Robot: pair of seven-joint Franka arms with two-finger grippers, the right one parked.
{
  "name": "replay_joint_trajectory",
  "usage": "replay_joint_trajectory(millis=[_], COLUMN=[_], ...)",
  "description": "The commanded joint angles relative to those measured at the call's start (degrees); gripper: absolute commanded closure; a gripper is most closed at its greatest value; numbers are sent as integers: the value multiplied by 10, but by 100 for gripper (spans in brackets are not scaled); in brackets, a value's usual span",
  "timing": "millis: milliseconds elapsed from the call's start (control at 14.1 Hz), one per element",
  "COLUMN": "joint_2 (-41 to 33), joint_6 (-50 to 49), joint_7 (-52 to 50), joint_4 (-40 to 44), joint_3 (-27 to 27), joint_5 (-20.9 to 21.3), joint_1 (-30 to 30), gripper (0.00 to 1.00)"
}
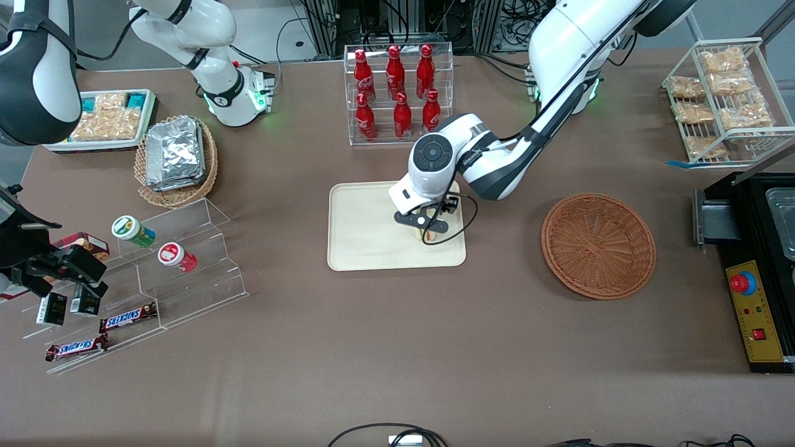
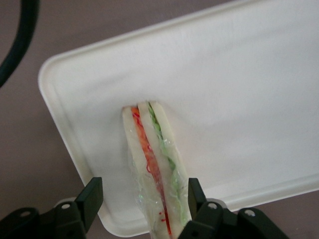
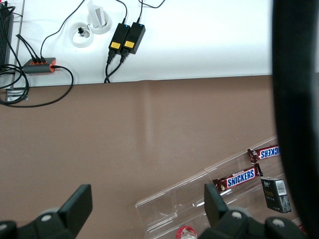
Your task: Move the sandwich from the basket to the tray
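Observation:
The sandwich, a clear-wrapped wedge of pale bread with red and green filling stripes, lies on the cream tray. My left gripper is open and straddles its near end. One finger stands clear of the wrap and the other finger is close against it. In the front view the gripper hangs low over the tray, near the corner closest to the basket, and hides most of the sandwich. The reddish-brown basket sits empty beside the tray, toward the working arm's end.
A clear rack of red bottles stands farther from the camera than the tray. A tan basket of foil packs, a white snack tray and acrylic steps with Snickers bars lie toward the parked arm's end. A wire rack and black box lie toward the working arm's.

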Motion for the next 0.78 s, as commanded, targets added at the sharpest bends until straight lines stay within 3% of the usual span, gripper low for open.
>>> replay_joint_trajectory(millis=[0,425,709], joint_2=[-4,-12,-51], joint_6=[-53,-169,-195], joint_7=[-40,-45,-44], joint_4=[56,185,188], joint_3=[24,87,87], joint_5=[7,-2,-1], joint_1=[-4,13,72], gripper=[22,8,1])
